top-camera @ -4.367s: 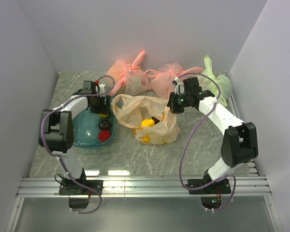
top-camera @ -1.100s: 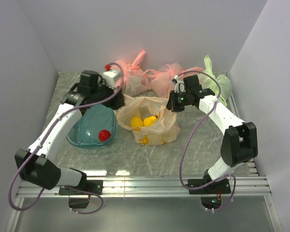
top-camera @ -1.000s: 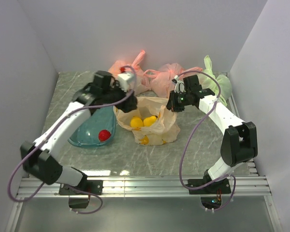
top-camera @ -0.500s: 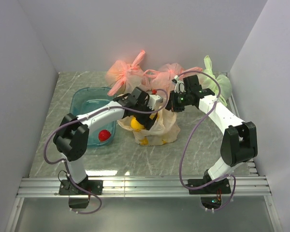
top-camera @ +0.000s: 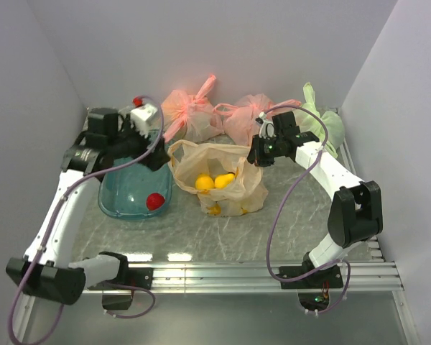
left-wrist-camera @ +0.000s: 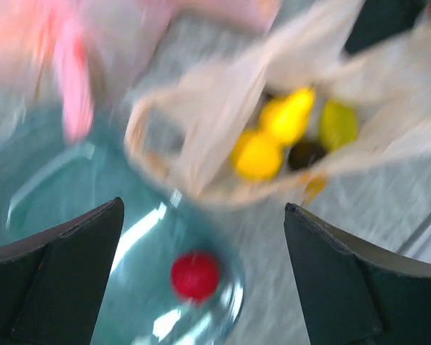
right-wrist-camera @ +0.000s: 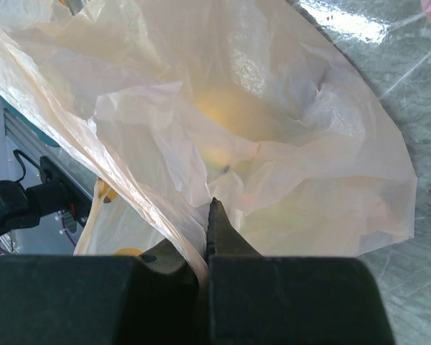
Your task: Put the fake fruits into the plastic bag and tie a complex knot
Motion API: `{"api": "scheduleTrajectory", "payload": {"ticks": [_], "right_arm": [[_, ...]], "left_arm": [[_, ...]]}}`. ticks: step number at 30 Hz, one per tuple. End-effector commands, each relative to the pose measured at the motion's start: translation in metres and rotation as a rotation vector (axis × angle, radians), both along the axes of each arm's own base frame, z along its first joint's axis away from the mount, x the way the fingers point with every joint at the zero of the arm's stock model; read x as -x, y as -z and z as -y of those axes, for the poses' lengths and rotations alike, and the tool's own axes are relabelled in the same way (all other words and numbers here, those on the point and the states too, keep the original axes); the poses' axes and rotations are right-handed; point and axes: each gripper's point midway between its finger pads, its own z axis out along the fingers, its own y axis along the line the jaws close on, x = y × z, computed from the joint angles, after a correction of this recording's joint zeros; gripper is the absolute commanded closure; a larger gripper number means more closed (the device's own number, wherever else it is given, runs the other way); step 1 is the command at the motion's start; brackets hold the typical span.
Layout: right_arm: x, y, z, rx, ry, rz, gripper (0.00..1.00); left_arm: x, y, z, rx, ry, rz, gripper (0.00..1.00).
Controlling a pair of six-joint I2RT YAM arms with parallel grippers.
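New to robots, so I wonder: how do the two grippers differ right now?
The left gripper is open and empty; the right gripper is shut on the bag. The left hangs over the bin, clear of the bag; the right touches it. Both have dark fingers.

Plastic bag [top-camera: 253,192] sits mid-table with fruits [top-camera: 205,182] inside it. Tub [top-camera: 122,205] is just left of the bag, edges close, can't tell if touching. One lone fruit [top-camera: 154,201] lies in the tub's near right part. Behind the bag, by the back wall, are two knotted bags [top-camera: 190,115] side by side, and a third bag [top-camera: 323,126] lies right of them in the far right corner. My left gripper [left-wrist-camera: 203,212] hangs above the tub. My right gripper [right-wrist-camera: 208,208] is at the bag's right rim.
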Motion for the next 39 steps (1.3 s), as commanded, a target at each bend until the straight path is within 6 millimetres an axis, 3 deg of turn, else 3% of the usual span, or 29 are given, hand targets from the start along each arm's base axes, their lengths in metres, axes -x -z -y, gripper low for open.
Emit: {"api": "scheduleTrajectory", "payload": {"ticks": [1,7,13,23,28,30,34,39], "right_arm": [[-0.004,-0.013,0.0,-0.024,-0.001,0.042,1.0],[-0.005,-0.014,-0.001,-0.03,-0.002,0.042,1.0],[-0.005,-0.014,-0.001,-0.032,-0.006,0.041,1.0],[-0.004,-0.011,0.0,-0.026,-0.002,0.038,1.0],[-0.005,-0.01,0.0,-0.021,-0.005,0.034,1.0],[-0.005,-0.009,0.0,-0.017,-0.007,0.034,1.0],[-0.006,-0.006,0.0,-0.014,-0.002,0.024,1.0],[-0.008,-0.005,-0.001,-0.017,-0.006,0.016,1.0]], "left_arm": [[0.061,0.087,-0.037,-0.131,0.087,-0.329,0.02],[0.086,0.146,-0.062,-0.238,0.027,-0.462,0.05],[0.075,0.186,-0.076,-0.323,-0.012,-0.501,0.08],[0.045,0.201,-0.069,-0.304,-0.013,-0.482,0.11],[0.045,0.234,-0.08,-0.375,-0.022,-0.524,0.17],[0.047,0.24,-0.079,-0.375,-0.01,-0.527,0.16],[0.056,0.273,-0.093,-0.44,-0.054,-0.581,0.13],[0.043,0.282,-0.095,-0.435,-0.103,-0.556,0.17]]}}
